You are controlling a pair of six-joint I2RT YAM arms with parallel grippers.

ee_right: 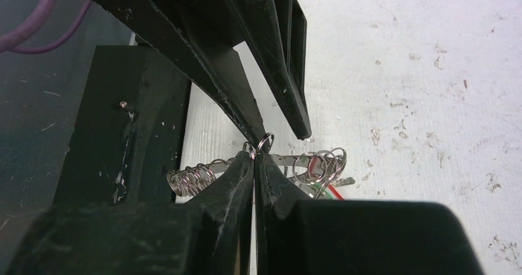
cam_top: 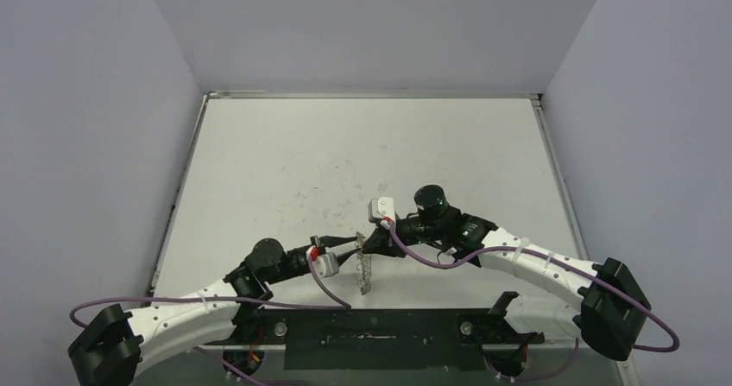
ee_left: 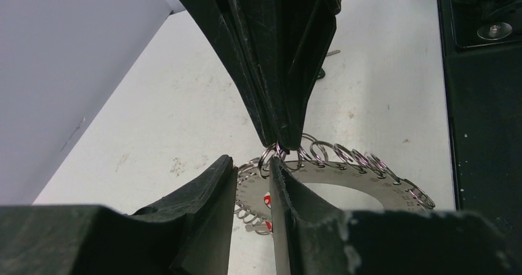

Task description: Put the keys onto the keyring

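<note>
The left tool (cam_top: 352, 246) reaches in from the lower left with its 2 fingers (ee_left: 209, 192) a little spread. White surface (cam_top: 345, 144) shows through the gap between them in the right wrist view. Nothing is seen clamped there; the tips sit at the rim of the keyring (cam_top: 364, 274), and whether they touch it cannot be told.

The keyring is a flat grey metal plate with a large round hole in the middle. Its outer edge carries a row of small bright wire loops that give it a frilly outline. Fine markings run along the plate near that edge, and bits of red and green show against it. From above it is seen edge-on, as 1 thin strip. Its long axis runs from the meeting tool tips toward the near edge of the surface, close to the black base plate (cam_top: 388, 338). In the left wrist view its broad face shows and stretches away to the right. In the right wrist view it lies edge-on across the picture, nearly level.

The right tool (cam_top: 369, 237) comes in from the right with its fingers (ee_right: 237, 176) pressed together, pinching 1 wire loop at the keyring's rim, just beside the left tool's tips.
</note>
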